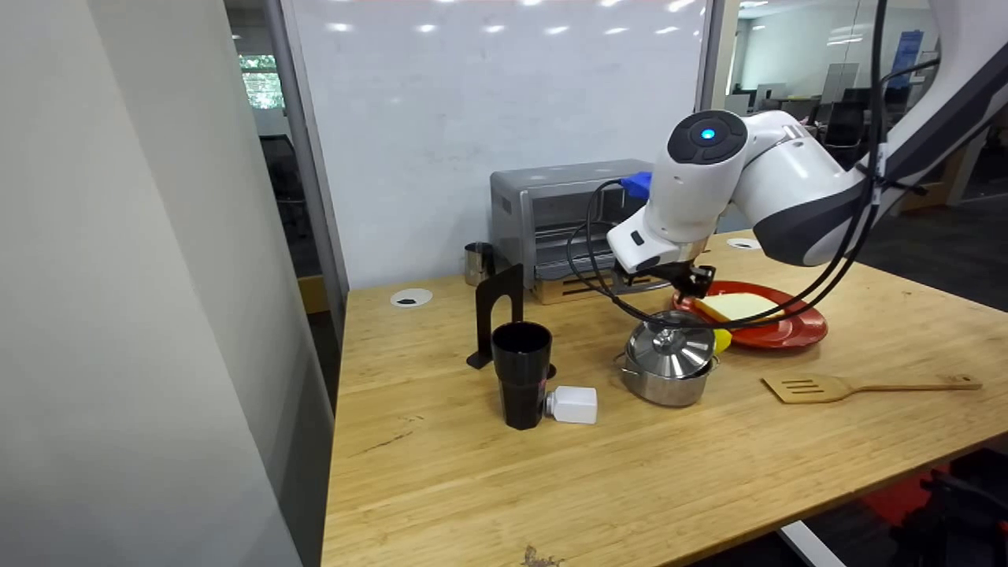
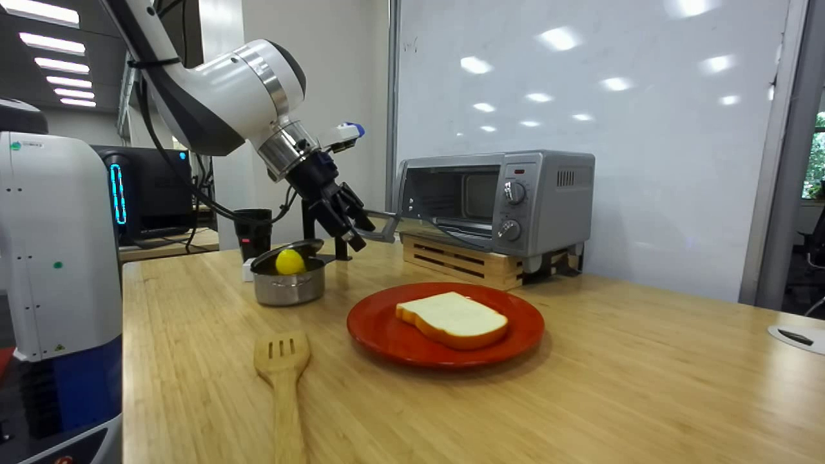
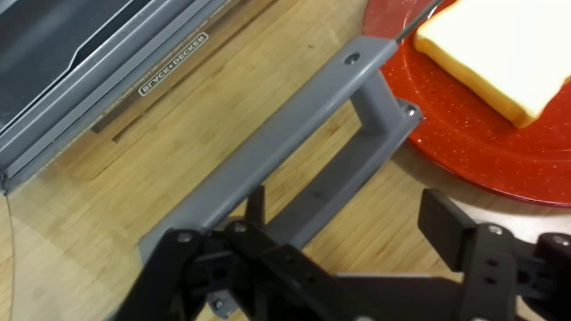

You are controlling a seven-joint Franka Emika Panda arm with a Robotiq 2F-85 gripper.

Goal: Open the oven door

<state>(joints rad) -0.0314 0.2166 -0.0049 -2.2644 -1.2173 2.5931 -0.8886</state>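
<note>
In the wrist view the oven door [image 3: 267, 145] reaches from the upper left of the frame to its centre, folded down from the toaster oven [image 2: 551, 206], which stands right of centre in an exterior view; its glass looks near flat, though the exact angle is hard to judge. The end effector [image 3: 343, 196] fills the bottom of the frame, fingers well apart, clamped on nothing. Everything turns on the handle [image 3: 345, 171]: its long axis slants from lower left to upper right, and its outer bar crosses the space between the fingers. One finger shows over the slot between that bar and the door's edge; its mate stands at the lower right, near the red plate [image 3: 473, 149]. Whether the first dips into the slot or touches metal cannot be told. As the door appears well lowered, the task is probably all but done, and the coming move likely presses the door down further, with the gripper staying at the handle
</note>
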